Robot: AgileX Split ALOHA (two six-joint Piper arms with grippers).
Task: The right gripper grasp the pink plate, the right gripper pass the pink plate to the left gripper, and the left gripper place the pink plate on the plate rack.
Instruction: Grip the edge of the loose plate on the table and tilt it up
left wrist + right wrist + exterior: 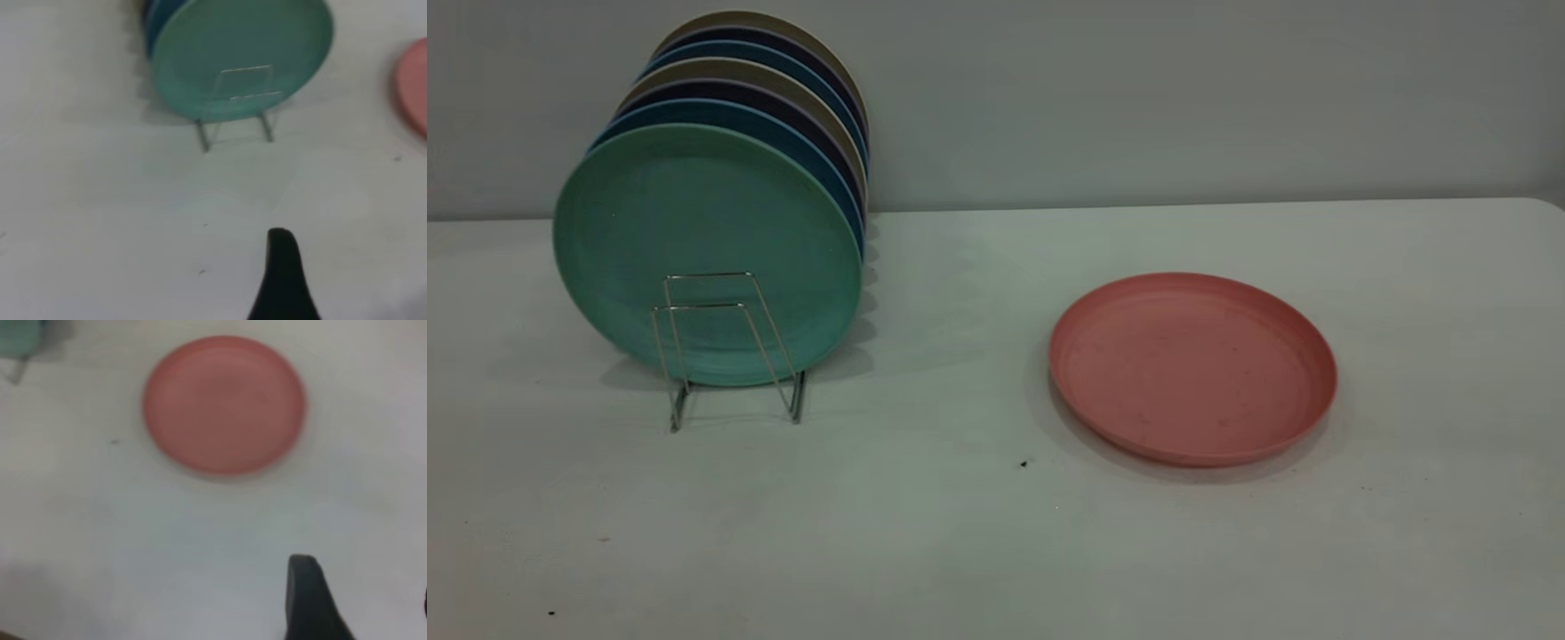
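The pink plate (1192,369) lies flat on the white table, right of centre; it also shows in the right wrist view (223,403) and at the edge of the left wrist view (415,83). The plate rack (729,347) stands at the left, its two front wire loops bare, and shows in the left wrist view (243,100). Neither gripper shows in the exterior view. My right gripper (363,590) hovers over bare table short of the pink plate, open and empty. My left gripper (343,273) hovers over bare table short of the rack, one finger (281,267) in view, open and empty.
A green plate (707,253) stands upright in the rack behind the front loops, with several blue, dark and beige plates (783,98) stacked behind it. A small dark speck (1024,463) lies on the table between the rack and the pink plate. A grey wall stands behind the table.
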